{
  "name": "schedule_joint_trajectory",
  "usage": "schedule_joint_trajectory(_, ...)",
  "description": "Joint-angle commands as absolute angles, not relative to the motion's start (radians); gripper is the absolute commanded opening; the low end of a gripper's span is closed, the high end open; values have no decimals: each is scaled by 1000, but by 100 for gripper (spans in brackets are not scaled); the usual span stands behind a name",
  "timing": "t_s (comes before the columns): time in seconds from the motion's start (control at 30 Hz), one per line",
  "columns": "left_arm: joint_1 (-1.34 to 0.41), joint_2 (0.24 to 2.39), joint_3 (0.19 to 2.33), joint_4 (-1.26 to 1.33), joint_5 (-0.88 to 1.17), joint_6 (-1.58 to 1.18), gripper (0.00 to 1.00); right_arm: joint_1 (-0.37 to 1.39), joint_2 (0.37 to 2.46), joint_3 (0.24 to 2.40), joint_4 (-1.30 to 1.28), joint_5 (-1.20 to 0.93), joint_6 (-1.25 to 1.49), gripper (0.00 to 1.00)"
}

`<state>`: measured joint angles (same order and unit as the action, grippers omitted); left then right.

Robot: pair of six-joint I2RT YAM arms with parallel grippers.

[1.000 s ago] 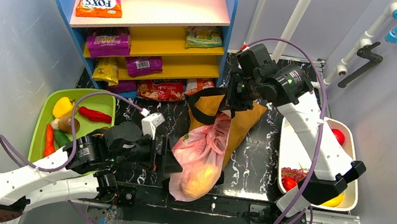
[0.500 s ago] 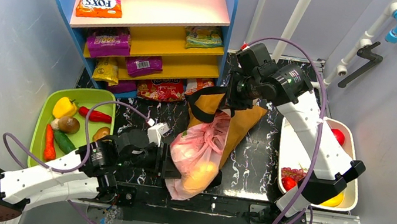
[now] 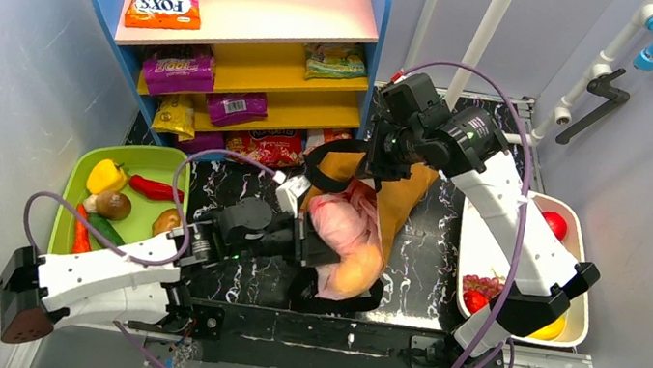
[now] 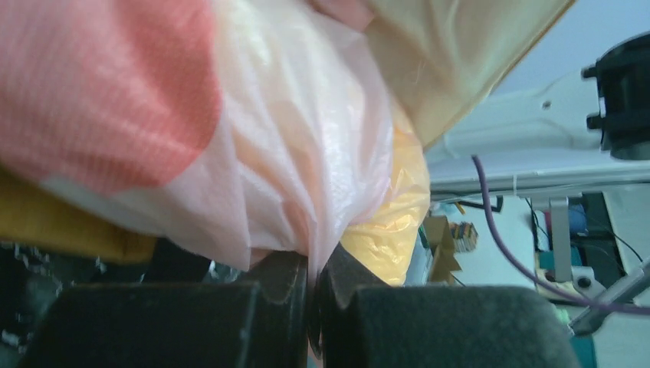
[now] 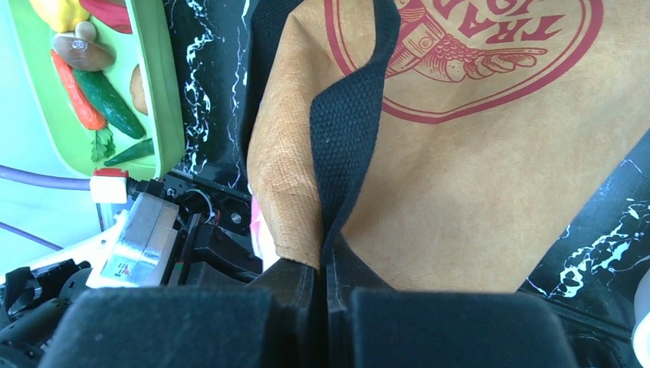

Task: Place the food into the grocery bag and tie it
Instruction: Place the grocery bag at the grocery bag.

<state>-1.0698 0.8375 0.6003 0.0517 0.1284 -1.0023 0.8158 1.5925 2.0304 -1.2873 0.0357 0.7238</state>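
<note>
Snaps left gripper (image 4: 314, 280) shut on film of the pink grocery bag (image 3: 341, 220) at table centre, wide 1 second ago; gains a hold for putting it into the brown bag, probably. Rightward, keeps right gripper (image 5: 326, 272) pinching the black strap (image 5: 349, 138) of the brown bag (image 5: 498, 192).

Overhead, I look down from behind on the whole table (image 3: 429, 258). My left wrist camera is right against the pink grocery bag (image 4: 306, 153). The right one closely faces the Trader Joe's paper bag (image 5: 475, 169) and green tray (image 5: 170, 92), both shared overhead.
</note>
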Motion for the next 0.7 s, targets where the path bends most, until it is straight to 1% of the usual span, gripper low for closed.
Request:
schedule_joint_trajectory(0.0, -1062, 966, 741, 192, -35, -927, 0, 864, 1550, 2066, -1177, -52, 771, 1)
schedule_joint_trajectory(0.1, -1063, 1059, 791, 213, -78, -883, 0, 883, 1548, 2084, -1186, -45, 774, 1)
schedule_joint_trajectory(0.17, -1063, 1111, 818, 250, -124, -840, 0, 887, 1530, 2087, -1222, 44, 770, 1)
schedule_joint_trajectory(0.2, -1063, 1140, 836, 241, -117, -838, 4, 887, 1518, 2077, -1225, 58, 756, 1)
schedule_joint_trajectory(0.23, -1064, 1141, 837, 224, -125, -859, 4, 886, 1515, 2079, -1238, 73, 745, 1)
schedule_joint_trajectory(0.27, -1065, 1126, 820, 204, -148, -863, 7, 881, 1506, 2077, -1239, 78, 742, 1)
schedule_joint_trajectory(0.3, -1066, 1123, 811, 159, -201, -861, 25, 878, 1497, 2073, -1227, 47, 742, 1)
schedule_joint_trajectory(0.33, -1066, 1156, 839, 56, -260, -837, 50, 877, 1490, 2074, -1205, 13, 744, 1)
schedule_joint_trajectory(0.37, -1066, 1239, 892, -41, -303, -789, 61, 877, 1484, 2077, -1191, -33, 754, 1)
schedule_joint_trajectory(0.4, -1066, 1307, 925, -81, -322, -741, 69, 877, 1481, 2089, -1188, -51, 758, 1)
schedule_joint_trajectory(0.43, -1066, 1359, 958, -100, -310, -711, 73, 877, 1479, 2100, -1190, -49, 758, 1)
schedule_joint_trajectory(0.47, -1066, 1365, 969, -121, -302, -715, 74, 877, 1475, 2113, -1194, -35, 755, 1)
schedule_joint_trajectory(0.57, -1066, 1249, 988, -235, -291, -729, 78, 866, 1471, 2128, -1201, 37, 741, 1)
schedule_joint_trajectory(0.6, -1066, 1212, 1003, -276, -292, -724, 86, 860, 1474, 2128, -1200, 43, 740, 1)
schedule_joint_trajectory(0.63, -1066, 1179, 1028, -325, -294, -711, 96, 854, 1477, 2127, -1199, 49, 739, 1)
schedule_joint_trajectory(0.67, -1067, 1153, 1063, -386, -291, -695, 98, 848, 1482, 2125, -1196, 52, 739, 1)
